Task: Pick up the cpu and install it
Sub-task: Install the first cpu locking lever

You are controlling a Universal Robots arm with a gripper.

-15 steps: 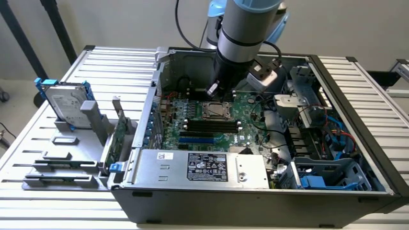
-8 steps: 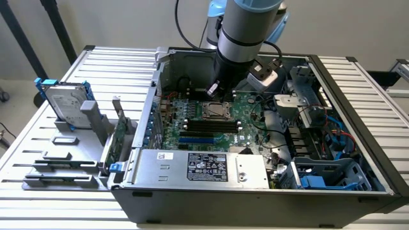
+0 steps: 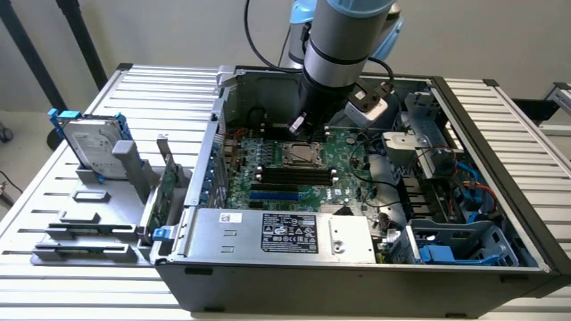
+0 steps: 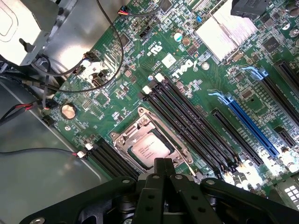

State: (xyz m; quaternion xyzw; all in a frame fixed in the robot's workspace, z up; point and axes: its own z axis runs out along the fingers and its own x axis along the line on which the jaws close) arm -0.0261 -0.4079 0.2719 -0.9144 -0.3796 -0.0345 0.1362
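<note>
Now | arm upright over motherboard (image 4: pixel 107 88) | end effector (image 4: pixel 162 169) pressed together (empty) | cpu (image 4: pixel 149 149) seated in socket (image 4: pixel 122 138)

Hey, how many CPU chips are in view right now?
1. The cpu lies in the socket on the motherboard, inside the open computer case. Another could be hidden behind the arm.

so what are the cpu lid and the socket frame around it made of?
Small square silver-grey cpu: looks like matte brushed metal, dull sheen with printed text. Shiny silver socket frame around it: seemingly polished stamped steel, with bright glints. The black hand hovers just beside the cpu.
</note>
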